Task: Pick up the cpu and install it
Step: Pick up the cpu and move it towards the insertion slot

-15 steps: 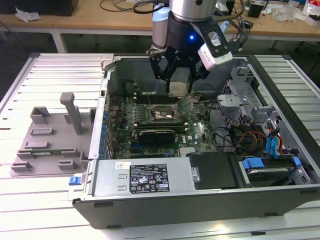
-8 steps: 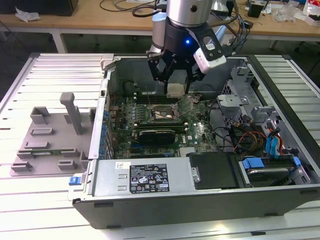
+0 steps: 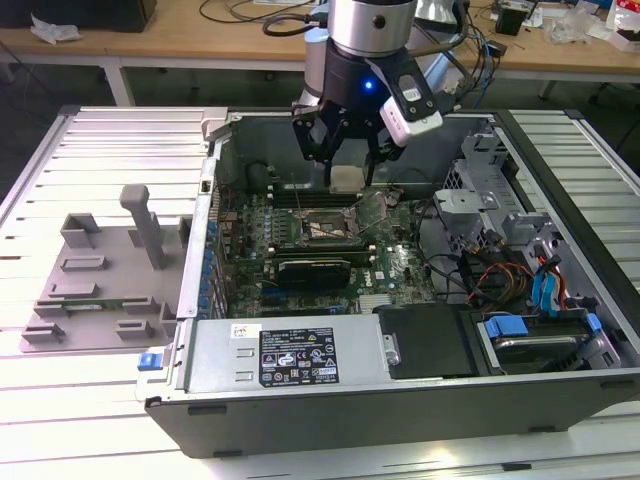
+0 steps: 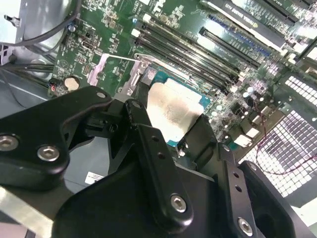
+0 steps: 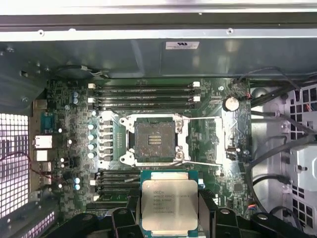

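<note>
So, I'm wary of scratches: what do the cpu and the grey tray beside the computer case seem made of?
The cpu: top looks like matte silver metal, a dull sheen with smudges; the rim looks like green circuit board. The grey tray: probably moulded plastic, matte, one even colour with blocky raised shapes.

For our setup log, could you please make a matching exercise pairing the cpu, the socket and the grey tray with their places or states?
1. cpu
2. socket
3. grey tray

A. outside the computer case, at the exterior view's left
B. empty, on the motherboard
C. held between the fingers, above the motherboard

Pairs: 1-C; 2-B; 3-A
</note>
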Controlling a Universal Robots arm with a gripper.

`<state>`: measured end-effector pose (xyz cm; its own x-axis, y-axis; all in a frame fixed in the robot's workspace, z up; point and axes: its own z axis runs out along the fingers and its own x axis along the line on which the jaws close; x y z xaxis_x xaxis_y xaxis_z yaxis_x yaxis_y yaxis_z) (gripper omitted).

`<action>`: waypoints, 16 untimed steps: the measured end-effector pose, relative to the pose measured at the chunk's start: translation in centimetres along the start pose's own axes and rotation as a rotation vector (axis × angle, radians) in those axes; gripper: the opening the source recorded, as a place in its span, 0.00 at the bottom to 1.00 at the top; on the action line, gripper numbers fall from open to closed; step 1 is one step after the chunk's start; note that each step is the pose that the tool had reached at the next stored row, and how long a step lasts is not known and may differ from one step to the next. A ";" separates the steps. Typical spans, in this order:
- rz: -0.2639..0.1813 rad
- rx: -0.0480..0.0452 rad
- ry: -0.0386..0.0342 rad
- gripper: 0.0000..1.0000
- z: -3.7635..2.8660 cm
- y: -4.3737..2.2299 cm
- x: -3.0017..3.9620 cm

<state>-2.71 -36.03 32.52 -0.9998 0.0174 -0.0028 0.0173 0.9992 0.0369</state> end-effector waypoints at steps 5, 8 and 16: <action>0.000 0.0000 0.0000 0.55 0.33 0.21 0.22; 0.000 0.0000 0.0000 0.55 0.57 0.24 0.29; 0.000 0.0004 -0.0001 0.55 2.47 1.80 0.73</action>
<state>-3.40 -34.13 30.13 -0.9998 0.0174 -0.0029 0.0172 0.9992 0.0364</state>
